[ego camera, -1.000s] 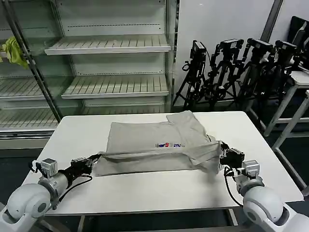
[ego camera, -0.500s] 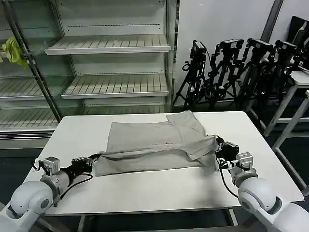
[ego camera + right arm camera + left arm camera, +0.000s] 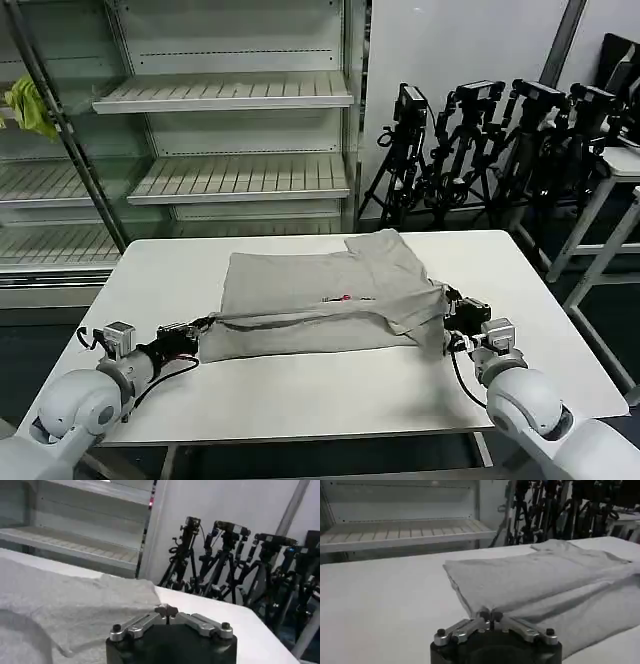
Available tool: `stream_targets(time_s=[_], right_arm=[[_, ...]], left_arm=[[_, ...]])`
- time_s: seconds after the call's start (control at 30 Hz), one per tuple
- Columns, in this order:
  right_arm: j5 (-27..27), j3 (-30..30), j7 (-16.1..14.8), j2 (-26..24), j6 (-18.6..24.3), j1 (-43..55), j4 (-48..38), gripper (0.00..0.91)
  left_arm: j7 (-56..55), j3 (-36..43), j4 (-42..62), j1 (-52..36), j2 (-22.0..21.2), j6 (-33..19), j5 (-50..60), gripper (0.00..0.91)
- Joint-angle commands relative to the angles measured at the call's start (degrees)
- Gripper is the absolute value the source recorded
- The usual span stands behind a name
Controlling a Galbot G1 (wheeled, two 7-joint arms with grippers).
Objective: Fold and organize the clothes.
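Observation:
A light grey shirt (image 3: 320, 285) lies across the middle of the white table (image 3: 330, 400). Its near hem is raised in a long fold over the body, and a small part of the chest print (image 3: 340, 298) peeks out above that fold. My left gripper (image 3: 205, 324) is at the fold's left end, shut on the hem fabric (image 3: 545, 580), with fingertips pinched together (image 3: 490, 614). My right gripper (image 3: 447, 303) is at the right end, shut (image 3: 166, 611) on the shirt's edge (image 3: 60, 605). Both are low over the table.
Behind the table stands a bare metal shelf rack (image 3: 230, 95) with a yellow-green cloth (image 3: 28, 105) hanging at its left. Black tripods (image 3: 480, 140) cluster at the back right, and another table (image 3: 625, 165) is at the right. Bare tabletop lies near me.
Both grippers have moved away from me with the hem, drawing the fold further over the shirt. The chest print is now mostly covered.

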Motion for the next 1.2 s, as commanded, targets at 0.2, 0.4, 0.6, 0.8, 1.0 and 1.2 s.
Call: stream_targets(time_s=[0.2,0.4,0.6,0.8,1.0,1.2], right_arm=[[-1.46,0.02,-0.22,1.04,-0.35,0.62,-3.86,0.907],[-1.86,0.76,-0.05,1.49,-0.33,0.93,-4.38,0.907],[2.89,4.55,2.38,-1.93,-3.27,-7.76,5.71,0.907],[5.58,5.89,5.33,-4.46,-6.28,-16.91,13.15,0.907],[5.42,6.32,6.0,-4.54,-7.35,-20.96,16.7,0.907],[4.77,6.34,6.06,-3.69,-7.12,-22.1,16.17,0.907]], left_arm=[[-0.15,3.31,2.92,-3.35,-1.08,-1.38,2.01,0.907],[-0.34,0.52,0.85,-0.55,-0.53,-1.15,2.08,0.907],[-2.24,-6.57,-6.47,7.81,1.74,1.6,-2.49,0.907],[-3.82,-8.75,-10.6,13.98,2.15,2.74,-6.46,0.907],[-3.91,-8.84,-12.11,17.14,1.65,2.76,-5.2,0.907],[-3.31,-8.77,-11.95,18.0,0.21,2.73,-2.83,0.907]])
